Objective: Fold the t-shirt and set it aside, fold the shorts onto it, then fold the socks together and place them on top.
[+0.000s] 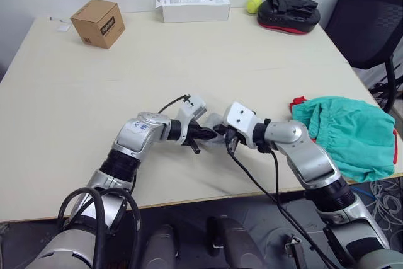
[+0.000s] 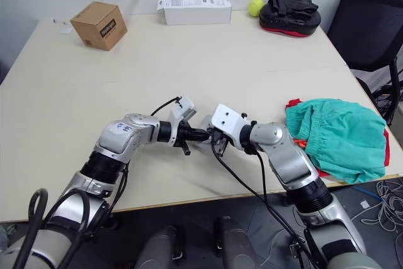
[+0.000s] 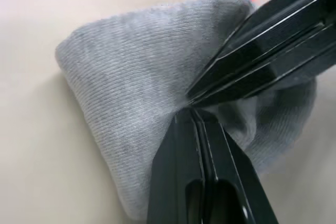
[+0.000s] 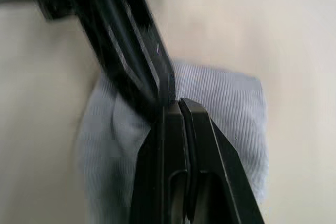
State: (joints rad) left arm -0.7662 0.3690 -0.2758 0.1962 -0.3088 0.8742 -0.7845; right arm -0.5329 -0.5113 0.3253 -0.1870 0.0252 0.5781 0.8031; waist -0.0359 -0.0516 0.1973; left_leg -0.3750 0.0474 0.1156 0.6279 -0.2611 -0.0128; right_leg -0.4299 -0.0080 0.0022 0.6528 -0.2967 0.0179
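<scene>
The socks [image 3: 131,108] sit bunched into a grey bundle on the worktop [image 1: 189,67], near its front edge, and both arms meet right on them. The left gripper [image 3: 191,114] has its jaws pinched tight on the knit and the right gripper is shut and empty just over it, tips nearly touching, probably to keep the pair together as one lump for carrying. Off to the right the shorts [image 1: 343,130] lie folded over the t-shirt [image 1: 297,101], red peeking out underneath, so that pile looks ready for the socks on top.
</scene>
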